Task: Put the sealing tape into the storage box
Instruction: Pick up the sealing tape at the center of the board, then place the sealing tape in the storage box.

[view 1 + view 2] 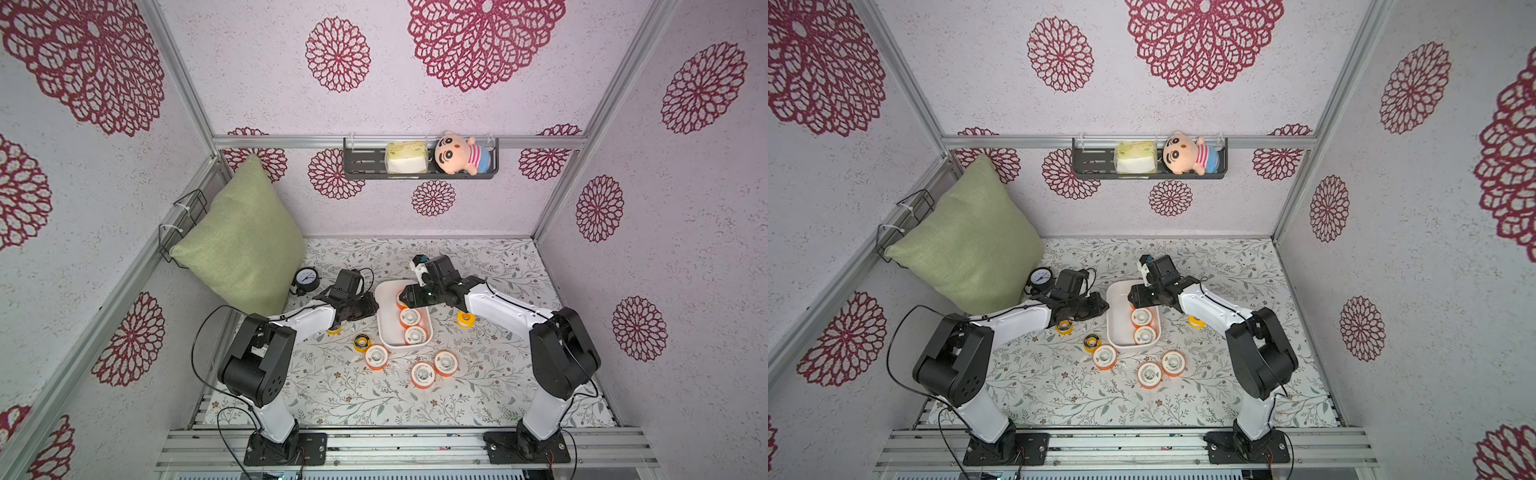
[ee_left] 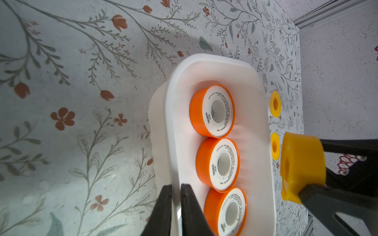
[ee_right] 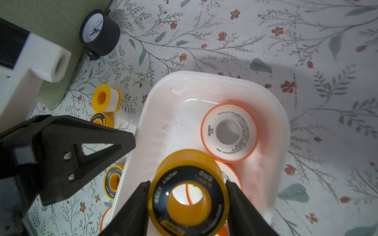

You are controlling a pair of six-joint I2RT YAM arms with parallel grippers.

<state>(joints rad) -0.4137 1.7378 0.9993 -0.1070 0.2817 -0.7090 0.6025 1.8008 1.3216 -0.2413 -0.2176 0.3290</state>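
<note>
Sealing tape (image 2: 206, 114), orange, "VASEN" on white faces, in storage box (image 2: 259, 163)

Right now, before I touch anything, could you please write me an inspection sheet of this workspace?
Surface: floral cover, no spill seen.
Job's things: storage box holds three orange spools; three loose orange spools and several loose yellow spools lie on the cover.
Clutter: gauge and green cushion, back left.
End effectors: left end effector shut on the storage box wall; right end effector shut on a yellow spool above the box.
Cables: black cable loops beside the left arm; no snag seen.
Surroundings: patterned walls; shelf with tissue pack and plush doll.
</note>
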